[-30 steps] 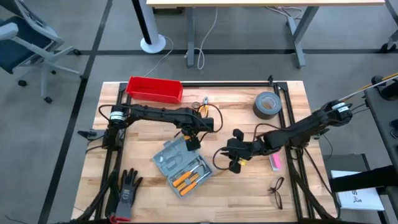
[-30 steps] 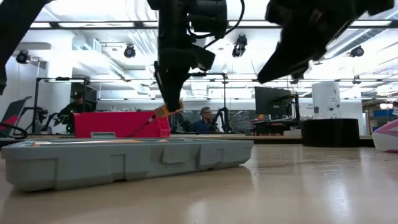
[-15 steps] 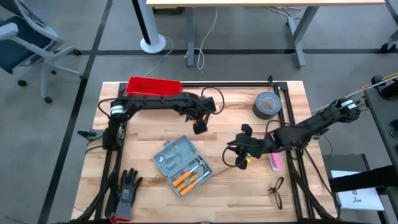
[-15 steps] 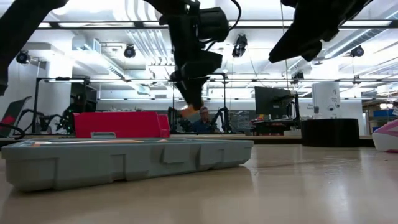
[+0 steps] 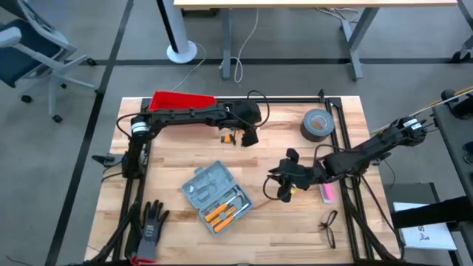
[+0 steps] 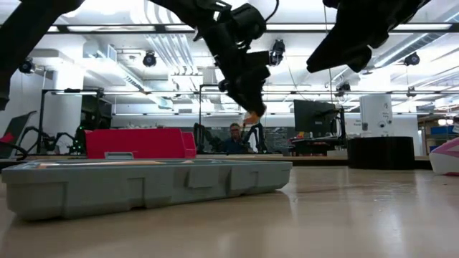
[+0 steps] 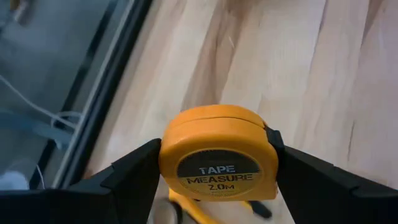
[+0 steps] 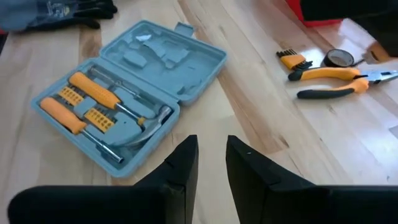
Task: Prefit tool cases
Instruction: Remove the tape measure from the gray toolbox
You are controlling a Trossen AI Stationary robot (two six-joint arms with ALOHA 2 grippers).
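Note:
The tool case (image 5: pixel 216 196) lies open on the table, grey-blue, with orange-handled tools in its moulded slots. It also shows in the right wrist view (image 8: pixel 124 106) and in the low view (image 6: pixel 143 183). My left gripper (image 5: pixel 250 139) hangs above the table's far middle, beyond the case, shut on an orange tape measure (image 7: pixel 217 149). To the right of the case my right gripper (image 5: pixel 275 186) hovers above the wood. Its fingers (image 8: pixel 186 168) stand a narrow gap apart with nothing between them. My left gripper pinches the tape measure by its two narrow edges, one finger (image 7: pixel 130 177) on each side. The fingers slant downward from above. The tape measure is lifted clear of the table, its label facing the wrist camera.
A red bin (image 5: pixel 183 103) stands at the far left. Orange pliers (image 8: pixel 336 74), a small black roll (image 8: pixel 339 58) and bits lie near my left gripper. A grey tape roll (image 5: pixel 316 124) sits far right. A black glove (image 5: pixel 151 225), a pink item (image 5: pixel 327 192) and glasses (image 5: pixel 329 227) lie nearer.
My left gripper has carried the orange tape measure from above the open case toward the table's far edge and a little to the right, tipping up toward level as it went. My right gripper has risen slightly. The case has stayed where it was.

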